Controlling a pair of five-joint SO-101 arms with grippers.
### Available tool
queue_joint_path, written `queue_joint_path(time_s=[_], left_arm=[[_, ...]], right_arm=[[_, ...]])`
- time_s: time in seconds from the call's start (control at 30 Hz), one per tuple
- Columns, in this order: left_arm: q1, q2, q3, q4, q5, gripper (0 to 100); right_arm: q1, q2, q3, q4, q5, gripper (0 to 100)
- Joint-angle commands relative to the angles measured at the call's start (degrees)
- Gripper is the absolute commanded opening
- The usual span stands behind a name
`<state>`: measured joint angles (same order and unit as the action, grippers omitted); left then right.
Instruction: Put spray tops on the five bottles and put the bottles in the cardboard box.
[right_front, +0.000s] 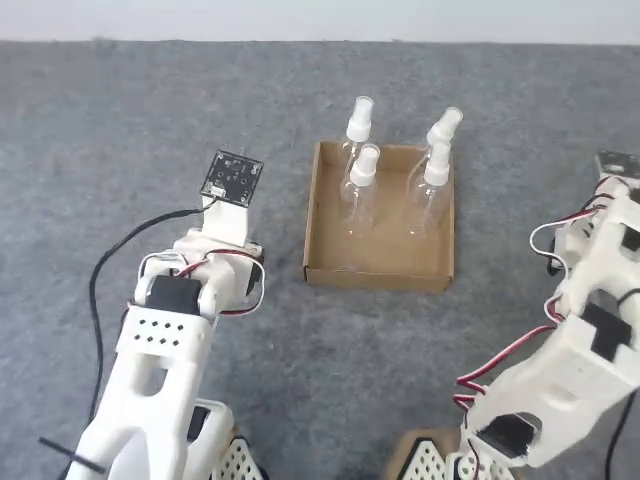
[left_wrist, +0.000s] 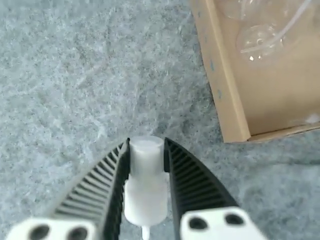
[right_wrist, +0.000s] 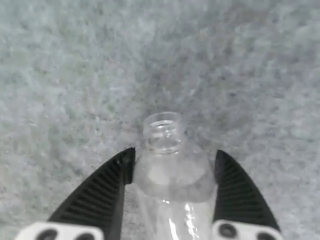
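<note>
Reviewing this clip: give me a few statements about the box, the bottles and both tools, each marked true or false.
1. Four capped bottles stand in the cardboard box. True.
2. The left tool is empty. False: it is closed on a spray top.
3. The right tool holds an open-necked bottle that has no top on it. True.
4. The bottle in the right tool already stands inside the box. False: the right wrist view shows it over the grey carpet, with no cardboard around it.
</note>
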<state>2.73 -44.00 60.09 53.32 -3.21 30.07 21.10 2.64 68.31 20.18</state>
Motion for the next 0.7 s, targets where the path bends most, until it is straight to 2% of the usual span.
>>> queue_joint_path(time_s=[0.0, 0.33, 0.57, 0.67], left_arm=[[0.0, -2.11, -0.66, -1.32, 0.53, 1], [0.0, -2.11, -0.66, -1.32, 0.35, 1], [0.0, -2.11, -0.66, -1.32, 0.35, 1], [0.0, -2.11, -0.66, -1.32, 0.35, 1]], right_arm=[[-0.84, -1.45, -3.25, -0.57, 1.14, 20.1], [-1.98, -3.47, -3.34, 5.41, 18.29, 20.3], [-1.98, -3.38, -2.99, 5.58, 20.31, 19.3], [-1.89, -3.38, -2.99, 5.58, 20.31, 10.9]])
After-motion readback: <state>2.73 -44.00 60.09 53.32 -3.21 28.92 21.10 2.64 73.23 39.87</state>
